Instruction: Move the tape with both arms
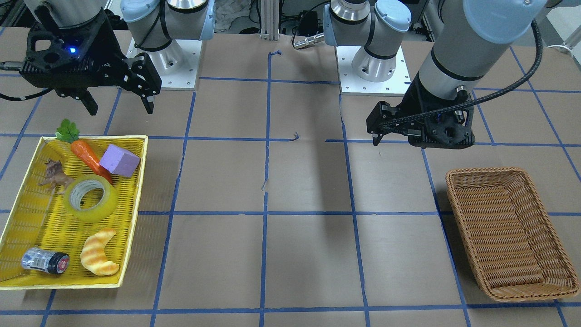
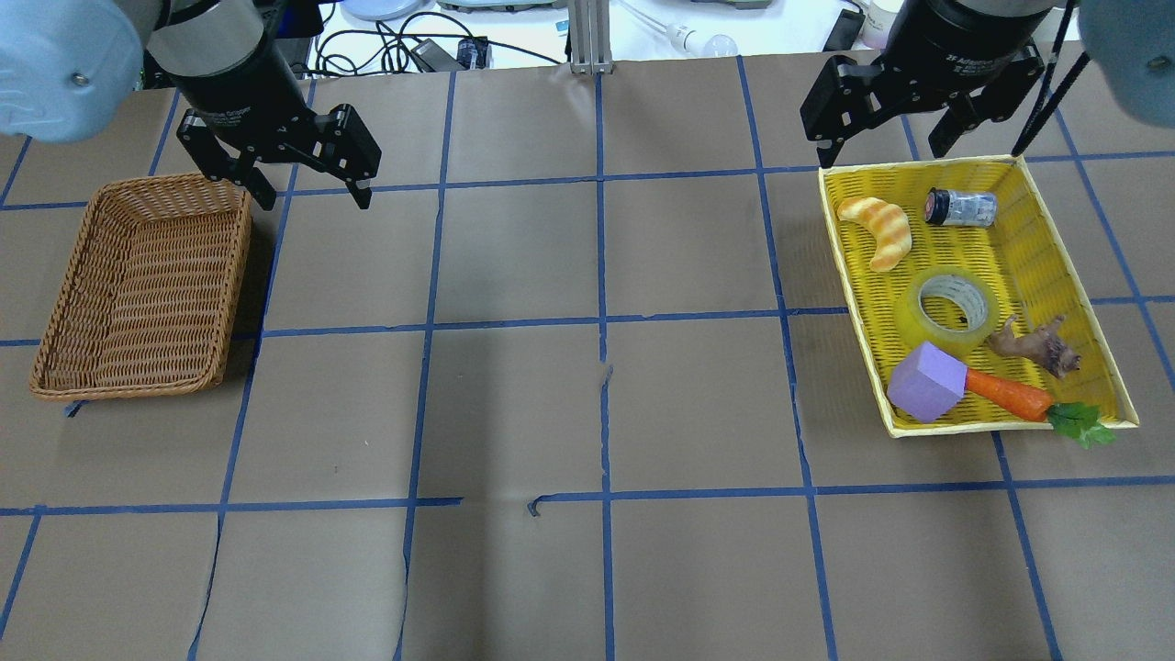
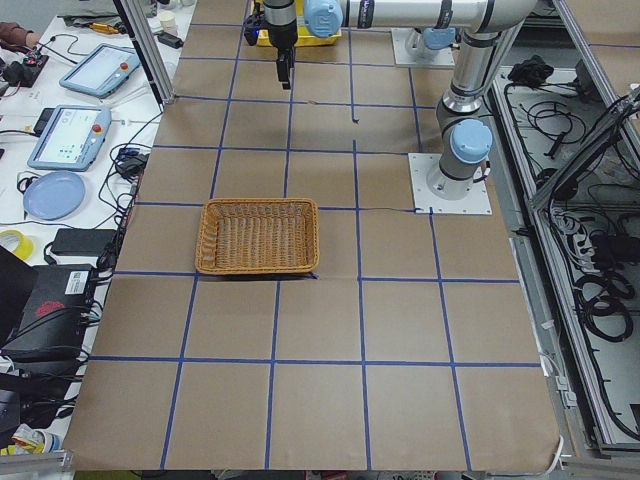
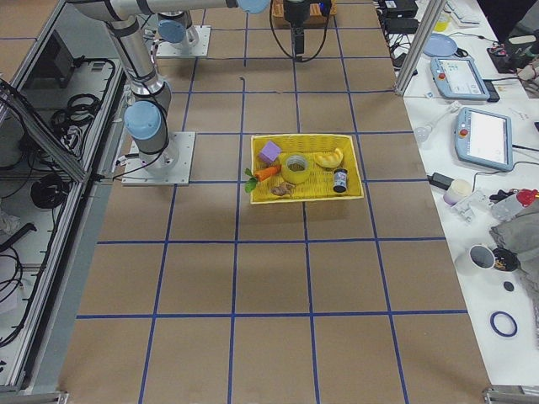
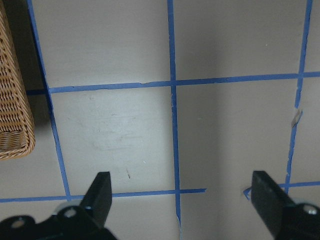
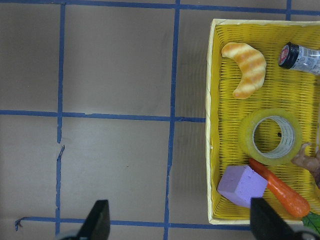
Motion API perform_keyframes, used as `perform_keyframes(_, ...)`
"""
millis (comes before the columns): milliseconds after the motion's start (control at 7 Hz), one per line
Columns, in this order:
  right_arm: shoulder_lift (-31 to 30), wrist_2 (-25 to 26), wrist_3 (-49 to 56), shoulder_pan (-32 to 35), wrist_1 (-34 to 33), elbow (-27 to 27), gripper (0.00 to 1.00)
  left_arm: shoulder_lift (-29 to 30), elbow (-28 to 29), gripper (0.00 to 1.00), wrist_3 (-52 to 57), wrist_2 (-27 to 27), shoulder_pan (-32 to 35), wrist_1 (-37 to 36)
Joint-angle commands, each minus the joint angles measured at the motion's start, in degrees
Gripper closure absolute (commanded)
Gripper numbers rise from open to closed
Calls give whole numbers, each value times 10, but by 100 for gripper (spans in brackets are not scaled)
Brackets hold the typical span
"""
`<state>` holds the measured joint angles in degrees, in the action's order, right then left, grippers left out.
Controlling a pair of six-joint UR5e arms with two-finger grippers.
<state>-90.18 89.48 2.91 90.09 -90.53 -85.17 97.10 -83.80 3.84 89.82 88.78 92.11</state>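
1. Two grippers hang above the table (image 2: 597,404), and neither holds anything.
2. The right gripper (image 2: 877,136) has its fingers spread wide apart. It hovers high up, by one rim of the yellow tray (image 2: 855,308).
3. The tape (image 2: 955,341) lies flat in that tray, hole upward, well below the right gripper. In the wrist view it shows ahead of the finger on the tray's side.
4. In that view a purple block (image 2: 925,381) and a carrot (image 2: 1005,393) lie between that finger and the tape, with a toy animal (image 2: 1033,344) beside it. A croissant (image 2: 879,229) and a jar (image 2: 959,207) lie farther ahead.
5. The left gripper (image 2: 315,188), fingers likewise wide apart, hovers over blue grid lines (image 5: 172,100). The wicker basket (image 2: 55,303) sits lower, off to its outer side.
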Motion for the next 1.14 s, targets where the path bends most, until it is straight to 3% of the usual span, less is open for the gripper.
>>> perform_keyframes(0,0,0,1,0,2,-1,0,-2,-2,0,2,0,-1,0)
perform_keyframes(1000,1,2,3,-4,3,-5,0,-3,-3,0,2,-2,-2,0)
